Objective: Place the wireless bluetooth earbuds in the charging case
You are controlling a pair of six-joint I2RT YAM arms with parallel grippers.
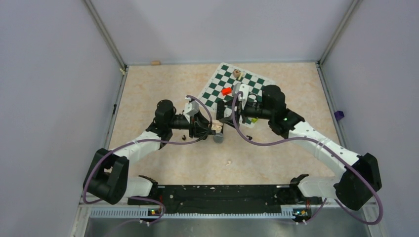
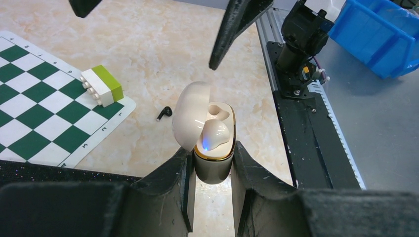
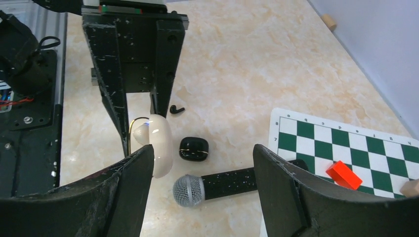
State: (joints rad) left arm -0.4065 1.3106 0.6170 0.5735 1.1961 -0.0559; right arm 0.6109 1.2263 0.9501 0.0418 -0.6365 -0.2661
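My left gripper (image 2: 212,152) is shut on the lower body of a cream charging case (image 2: 213,165), held upright with its lid (image 2: 190,114) swung open. One off-white earbud (image 2: 215,135) sits in the case with a blue light on; the socket beside it is empty. A black earbud (image 2: 164,113) lies on the table just beyond the case, and the right wrist view shows another black earbud (image 3: 176,109). My right gripper (image 3: 202,163) is open with nothing in it, above the case (image 3: 159,148) and the microphone. From above, both grippers meet at the case (image 1: 216,128).
A black microphone (image 3: 217,185) and a shut black case (image 3: 193,148) lie under the right gripper. The chessboard mat (image 1: 247,85) carries a red piece (image 3: 343,175) and a white and yellow-green block (image 2: 102,85). A small pale bit (image 1: 229,162) lies nearer the bases.
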